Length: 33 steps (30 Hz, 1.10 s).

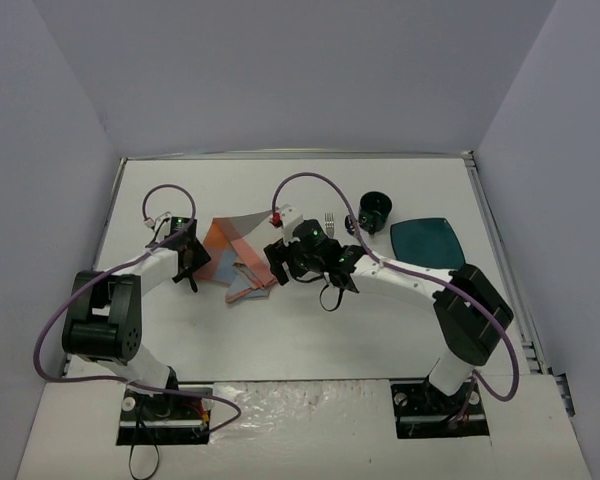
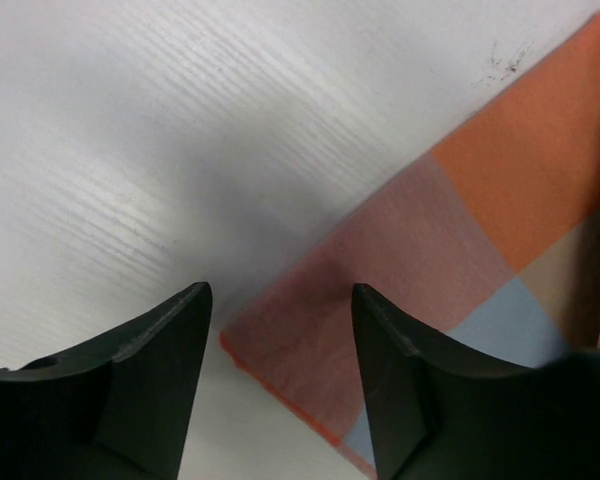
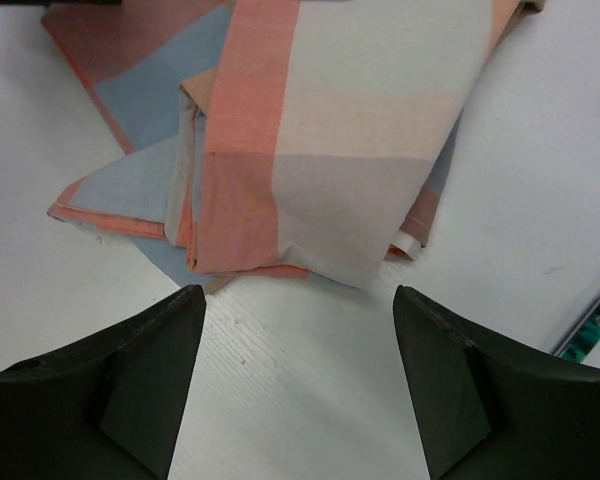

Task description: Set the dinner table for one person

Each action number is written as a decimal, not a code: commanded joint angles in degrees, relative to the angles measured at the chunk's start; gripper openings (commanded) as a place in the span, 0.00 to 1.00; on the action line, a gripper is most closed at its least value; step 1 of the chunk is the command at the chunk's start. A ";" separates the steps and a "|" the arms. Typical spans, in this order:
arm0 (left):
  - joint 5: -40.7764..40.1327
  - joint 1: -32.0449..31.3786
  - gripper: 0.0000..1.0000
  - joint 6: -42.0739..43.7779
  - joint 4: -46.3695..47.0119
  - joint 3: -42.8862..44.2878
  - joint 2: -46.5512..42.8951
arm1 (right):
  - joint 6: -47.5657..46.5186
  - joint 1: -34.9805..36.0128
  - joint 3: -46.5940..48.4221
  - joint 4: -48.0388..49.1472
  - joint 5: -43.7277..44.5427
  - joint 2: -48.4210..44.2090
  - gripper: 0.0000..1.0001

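The white dinner table (image 1: 310, 330) fills the top view. A crumpled, folded orange, grey and blue checked placemat (image 1: 242, 255) lies on it between my two grippers. My left gripper (image 1: 192, 262) is open at the mat's left edge; in the left wrist view its jaws straddle the mat's dusky pink-red corner (image 2: 310, 330). My right gripper (image 1: 278, 262) is open and empty at the mat's right side; the folded mat (image 3: 310, 150) lies just beyond its fingers. A fork (image 1: 329, 222), a black cup (image 1: 374, 210) and a dark teal plate (image 1: 426, 241) sit at the back right.
Grey walls close in the table at the back and sides. The table's metal edge trim (image 1: 485, 215) runs along the right. A green-marked strip (image 3: 595, 325) shows at the right of the right wrist view. Both arms' cables loop above the table.
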 commanded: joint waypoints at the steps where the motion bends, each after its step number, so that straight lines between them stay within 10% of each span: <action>1: 0.10 -0.51 0.49 0.01 -1.78 1.09 2.21 | -1.84 2.17 3.41 2.91 0.53 2.16 0.72; 13: 0.44 -1.47 0.00 0.19 -2.78 1.62 3.42 | -4.38 5.74 7.39 4.67 2.07 9.44 0.60; 33: -0.17 -1.56 0.00 -0.20 -5.00 2.27 1.58 | -3.82 6.17 12.24 4.01 3.49 16.83 0.37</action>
